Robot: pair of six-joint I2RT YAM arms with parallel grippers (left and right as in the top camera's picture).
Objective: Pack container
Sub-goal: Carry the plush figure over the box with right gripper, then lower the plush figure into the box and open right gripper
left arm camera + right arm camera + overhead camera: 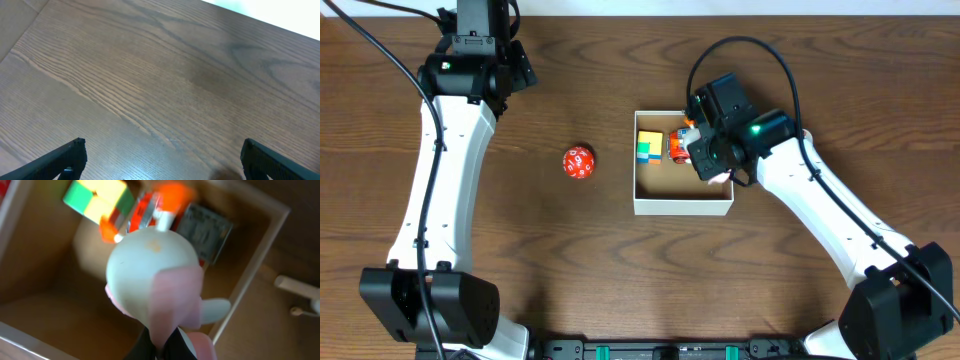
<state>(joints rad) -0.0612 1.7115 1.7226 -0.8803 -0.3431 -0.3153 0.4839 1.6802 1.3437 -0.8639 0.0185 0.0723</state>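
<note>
1 container (680, 208) sits on the wooden table (570, 270), right of centre and toward the far side. It is a square, shallow box with thin white walls and a tan cardboard floor, open at the top and far larger than the toys in it. In the right wrist view its white wall (252, 270) runs slantwise past the toys, and that picture is blurred.

2 things lie inside, both along the far wall. 1 cube (648, 146) with yellow, green and blue faces is at the far left corner. 1 orange and red toy (676, 148) is just right of the cube. The toy's dark grey square back (205, 225) lies to the right; the overhead view hides it under the arm.

1 red ball with white marks (578, 162) rests on the bare table, well left of the container.

Of the 2 arms, the right gripper (700, 152) hangs over the far right part of the container. From its wrist camera the 2 dark fingers (142, 347) look pinched on 1 white and pink round toy (150, 275), held above the box floor. The left gripper (162, 160) is over bare wood at the far left of the table, its 2 fingertips (65, 160) spread wide with nothing between them.
</note>
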